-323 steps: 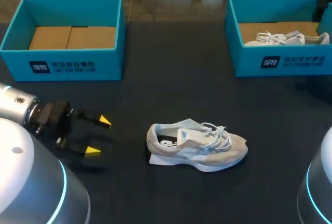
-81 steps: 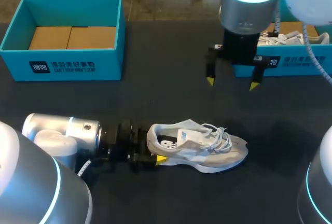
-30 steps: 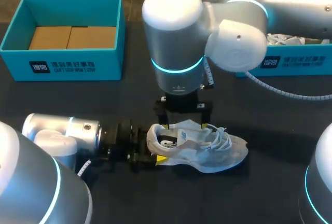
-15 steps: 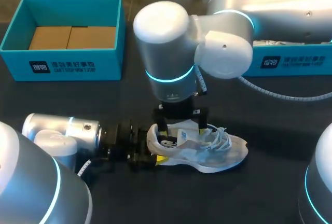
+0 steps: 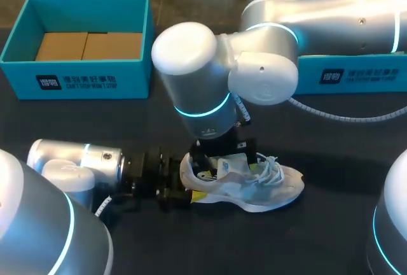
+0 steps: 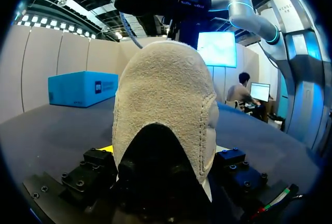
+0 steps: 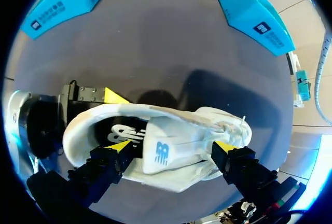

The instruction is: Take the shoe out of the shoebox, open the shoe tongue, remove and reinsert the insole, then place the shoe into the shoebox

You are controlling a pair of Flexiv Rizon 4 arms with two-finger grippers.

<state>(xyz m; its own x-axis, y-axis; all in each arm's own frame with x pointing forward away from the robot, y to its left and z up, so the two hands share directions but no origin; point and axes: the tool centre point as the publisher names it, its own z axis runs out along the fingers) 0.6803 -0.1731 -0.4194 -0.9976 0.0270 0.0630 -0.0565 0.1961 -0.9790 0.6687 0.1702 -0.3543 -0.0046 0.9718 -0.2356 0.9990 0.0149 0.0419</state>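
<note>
one shoe [image 5: 270, 189]: left jaws clamp its heel [image 6: 166, 105], right jaws straddle tongue [image 7: 162, 149], wide.

Robotics lab: robot arms [image 5: 318, 20], dark table [image 5: 210, 249]

The left shoebox [image 5: 137, 65] carries on its front wall a dark square label [image 5: 48, 83] with white characters and two lines of small dark print beside it. The right shoebox [image 5: 381, 74] shows the same label [image 5: 331, 76]. On the shoe [image 7: 207, 125], a blue logo [image 7: 162, 153] stands on the white tongue [image 7: 174, 130] and a white logo [image 7: 122, 133] on the dark insole [image 7: 98, 130].
</note>
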